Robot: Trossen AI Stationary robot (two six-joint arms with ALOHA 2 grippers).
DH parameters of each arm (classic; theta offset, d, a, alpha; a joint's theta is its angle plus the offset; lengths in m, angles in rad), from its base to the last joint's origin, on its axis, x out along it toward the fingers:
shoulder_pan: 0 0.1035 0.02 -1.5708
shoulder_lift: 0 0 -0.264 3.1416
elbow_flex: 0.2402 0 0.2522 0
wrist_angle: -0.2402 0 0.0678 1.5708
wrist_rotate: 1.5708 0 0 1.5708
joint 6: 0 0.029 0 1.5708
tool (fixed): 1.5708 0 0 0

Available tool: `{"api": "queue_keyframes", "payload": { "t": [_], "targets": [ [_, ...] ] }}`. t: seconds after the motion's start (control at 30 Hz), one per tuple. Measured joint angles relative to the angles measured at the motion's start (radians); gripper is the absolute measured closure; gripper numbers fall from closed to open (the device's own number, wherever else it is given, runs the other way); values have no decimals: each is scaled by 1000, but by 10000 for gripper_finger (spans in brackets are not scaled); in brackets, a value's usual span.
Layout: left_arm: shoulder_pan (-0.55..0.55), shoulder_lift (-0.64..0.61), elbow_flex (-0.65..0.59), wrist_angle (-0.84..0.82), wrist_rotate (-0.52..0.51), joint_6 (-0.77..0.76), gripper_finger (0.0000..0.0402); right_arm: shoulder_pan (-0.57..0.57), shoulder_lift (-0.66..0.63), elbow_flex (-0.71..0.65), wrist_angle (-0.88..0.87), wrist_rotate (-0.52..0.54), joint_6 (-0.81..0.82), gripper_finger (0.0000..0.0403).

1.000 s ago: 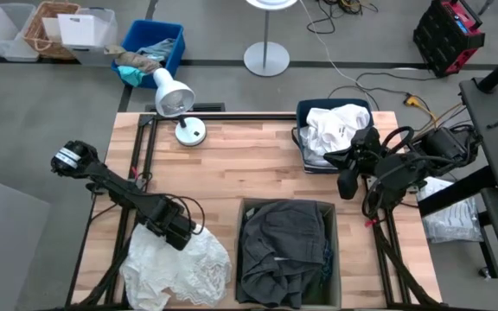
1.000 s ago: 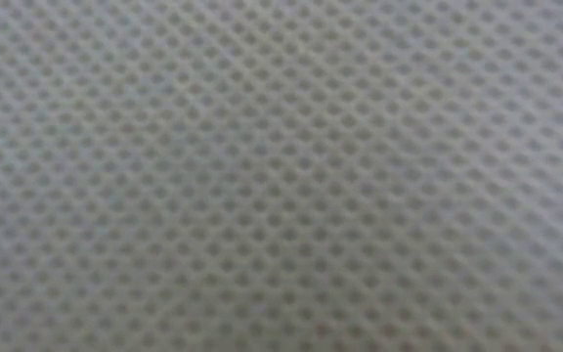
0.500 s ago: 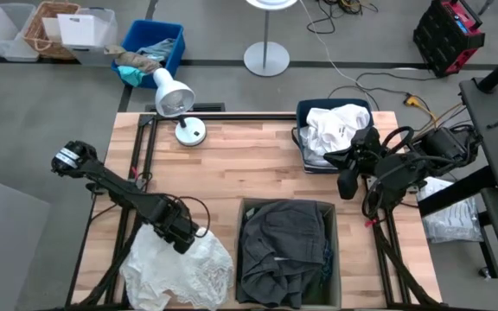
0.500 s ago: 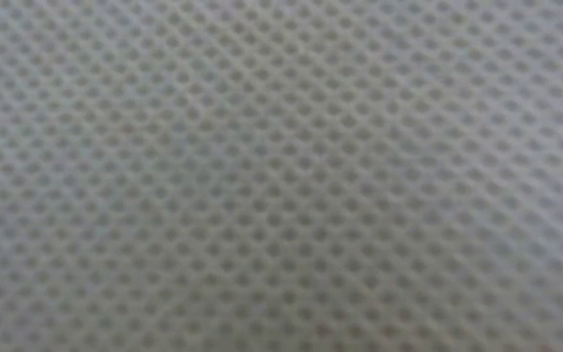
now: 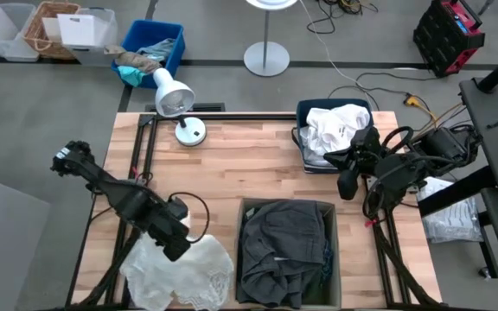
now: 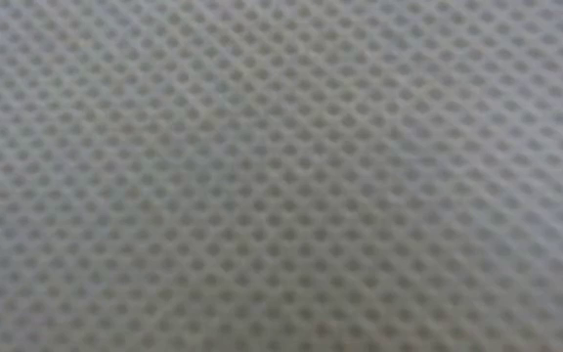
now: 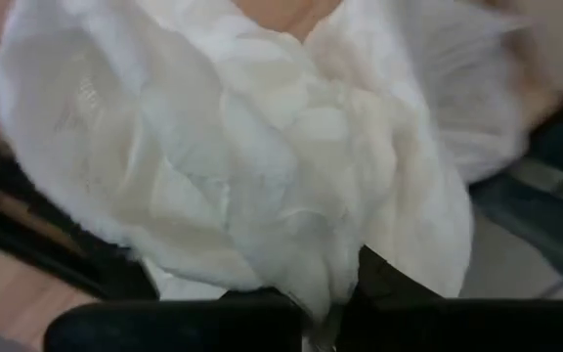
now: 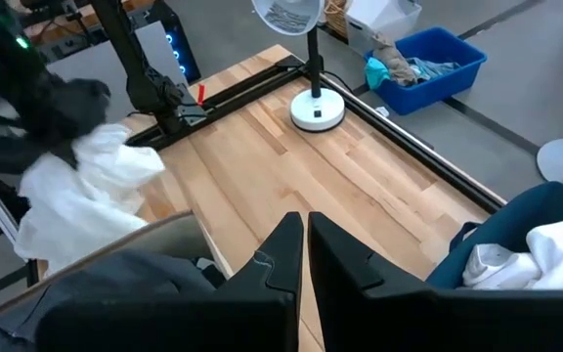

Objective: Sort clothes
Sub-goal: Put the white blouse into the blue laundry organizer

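High view: we see the left gripper [image 5: 173, 246] lifting the white garment [image 5: 180, 275] at the table's [image 5: 249, 164] near left corner. The right gripper [image 5: 347, 183] hangs beside the blue bin [image 5: 304, 138] of white clothes [image 5: 335, 128]. Dark clothes [image 5: 284, 255] fill the grey bin [image 5: 333, 259].
Low view: we see only mesh fabric [image 6: 281, 176] covering the lens.
Left wrist view: we see the jaws clamped on the white garment [image 7: 262, 147].
Right wrist view: we see the right gripper's [image 8: 304, 256] jaws together, empty, above the table [image 8: 291, 166]; a lamp [image 8: 311, 98] stands beyond.
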Motion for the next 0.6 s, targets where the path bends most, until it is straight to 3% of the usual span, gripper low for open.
{"api": "queue_keyframes", "payload": {
  "t": [0.17, 0.37, 0.6],
  "targets": [
    [-28, 0, 177, -62, -85, 1, 400, 0, 0, 0, 2, 0, -16, 390],
    [-60, 0, 376, -135, -313, 29, 400, 0, 0, 0, 28, -1, -75, 390],
    [-60, -1, 513, -191, -462, 120, 400, 0, 1, -1, 227, -29, -309, 390]
  ]
}}
